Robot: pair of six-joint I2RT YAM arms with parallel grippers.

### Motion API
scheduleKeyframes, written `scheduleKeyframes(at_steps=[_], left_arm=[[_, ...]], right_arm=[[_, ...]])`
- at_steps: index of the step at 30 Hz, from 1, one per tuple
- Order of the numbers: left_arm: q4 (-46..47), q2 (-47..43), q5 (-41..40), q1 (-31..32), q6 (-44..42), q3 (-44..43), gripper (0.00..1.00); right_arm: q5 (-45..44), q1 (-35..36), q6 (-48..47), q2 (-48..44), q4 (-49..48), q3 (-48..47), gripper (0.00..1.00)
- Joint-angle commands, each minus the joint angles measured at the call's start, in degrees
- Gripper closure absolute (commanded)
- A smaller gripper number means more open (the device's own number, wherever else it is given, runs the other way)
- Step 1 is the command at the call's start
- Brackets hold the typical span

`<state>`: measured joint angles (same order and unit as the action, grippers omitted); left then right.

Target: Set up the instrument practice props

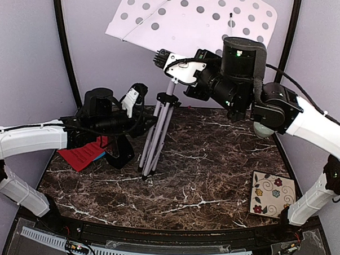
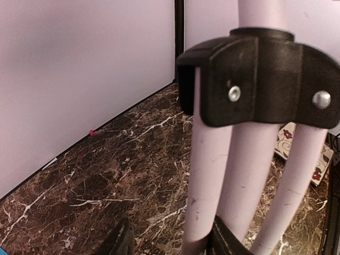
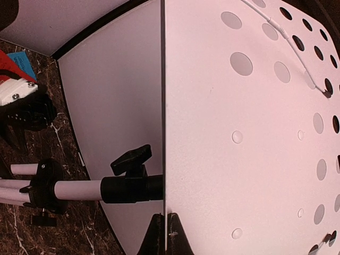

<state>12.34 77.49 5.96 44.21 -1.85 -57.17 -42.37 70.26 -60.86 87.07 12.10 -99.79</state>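
Note:
The white music stand is held up mid-table by my right gripper, its tripod legs (image 1: pixel 157 135) nearly folded. Its hole-perforated desk (image 1: pixel 191 18) tilts at the top. My right gripper (image 1: pixel 160 58) is shut on the desk's lower edge; in the right wrist view the fingers (image 3: pixel 166 236) pinch the thin desk (image 3: pixel 249 133). My left gripper (image 1: pixel 146 116) is open at the legs. In the left wrist view one leg (image 2: pixel 204 175) lies between its fingers, against the right finger and apart from the left. Red and blue pages (image 1: pixel 84 153) lie flat under my left arm. A black shape (image 1: pixel 121 152) beside them may be the metronome.
A floral tile (image 1: pixel 273 193) lies at the right front. A pale green bowl (image 1: pixel 263 130) peeks out behind my right arm. The black leg collar (image 2: pixel 260 79) and the clamp knob (image 3: pixel 130 159) sit on the stand's pole. Walls enclose the back and sides.

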Motion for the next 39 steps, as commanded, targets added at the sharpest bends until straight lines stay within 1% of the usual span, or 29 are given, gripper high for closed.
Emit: scheduleKeyframes(at_steps=[1, 5, 11, 16, 20, 22, 24, 27, 30, 33, 36, 39], left_arm=[[1.81, 2.71, -3.89, 0.09, -3.24, -2.56, 0.53], [2.75, 4.24, -5.57, 0.55, -5.50, -3.82, 0.56], [5.79, 6.59, -4.20, 2.82, -12.47, -4.35, 0.53], [9.84, 7.67, -3.85, 2.93, -17.95, -2.74, 0.62], [12.10, 8.98, -3.21, 2.91, -19.93, -2.26, 0.68], [12.97, 9.74, -2.32, 2.90, -20.37, -2.04, 0.73], [13.06, 10.35, -1.89, 2.93, -22.62, -1.71, 0.78], [13.24, 11.53, -3.71, 2.91, -26.45, -1.14, 0.86], [13.53, 12.52, -5.03, 2.91, -30.85, -0.22, 0.90], [17.24, 13.02, -6.88, 2.90, -34.46, 1.73, 0.94], [21.75, 14.49, -8.45, 2.93, -35.48, 2.81, 0.98], [23.22, 17.74, -8.15, 2.95, -33.54, 1.39, 1.00]], right_arm=[[-1.64, 1.39, -2.09, -6.30, -22.07, -3.02, 1.00], [-1.27, 1.98, -1.82, -6.47, -21.87, -2.96, 1.00], [-0.57, 1.94, -1.98, -6.82, -22.75, -1.81, 1.00], [-0.19, 1.96, -2.03, -7.32, -22.32, -1.71, 1.00], [0.43, 1.98, -2.04, -7.84, -21.86, -1.90, 1.00], [0.51, 1.93, -2.46, -8.03, -21.83, -1.99, 1.00], [0.74, 1.93, -2.76, -8.14, -21.44, -2.26, 1.00], [0.98, 1.95, -2.77, -8.27, -20.46, -3.07, 1.00], [1.75, 1.95, -2.42, -8.34, -19.22, -3.96, 1.00], [2.33, 1.94, -2.55, -8.16, -18.38, -5.00, 1.00], [3.39, 1.85, -2.51, -8.14, -17.93, -5.24, 1.00], [4.29, 1.51, -2.34, -7.57, -17.31, -5.10, 1.00]])
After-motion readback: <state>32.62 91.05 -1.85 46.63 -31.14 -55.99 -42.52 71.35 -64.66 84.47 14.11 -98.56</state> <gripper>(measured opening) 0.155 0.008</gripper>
